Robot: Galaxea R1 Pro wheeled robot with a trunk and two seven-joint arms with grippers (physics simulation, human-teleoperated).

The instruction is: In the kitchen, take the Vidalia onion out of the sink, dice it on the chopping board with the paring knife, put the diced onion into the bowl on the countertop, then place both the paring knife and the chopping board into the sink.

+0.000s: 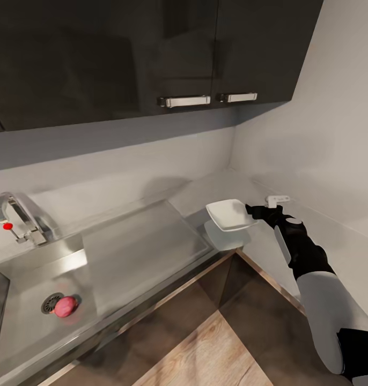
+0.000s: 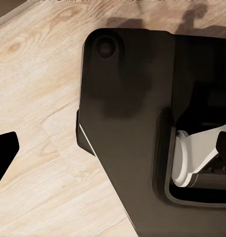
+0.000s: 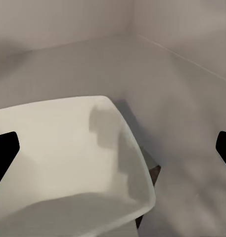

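The pinkish-red Vidalia onion [image 1: 65, 306] lies in the steel sink [image 1: 23, 321] beside the round drain. The white bowl [image 1: 229, 214] is on the grey countertop [image 1: 216, 187] in the corner, with the pale chopping board under it. My right gripper [image 1: 254, 210] is at the bowl's right rim. In the right wrist view, this gripper [image 3: 113, 153] is open, its dark fingertips [image 3: 5, 154] wide apart over the bowl [image 3: 58, 158]. My left gripper [image 2: 113, 153] hangs open over the wooden floor and my own dark base. The paring knife is out of view.
A curved chrome tap [image 1: 17, 217] with a red knob stands at the sink's back left, and the flat drainboard [image 1: 146, 241] lies between basin and bowl. Dark wall cabinets [image 1: 152, 53] with bar handles hang overhead. A small white fitting [image 1: 278, 199] sits behind my right gripper.
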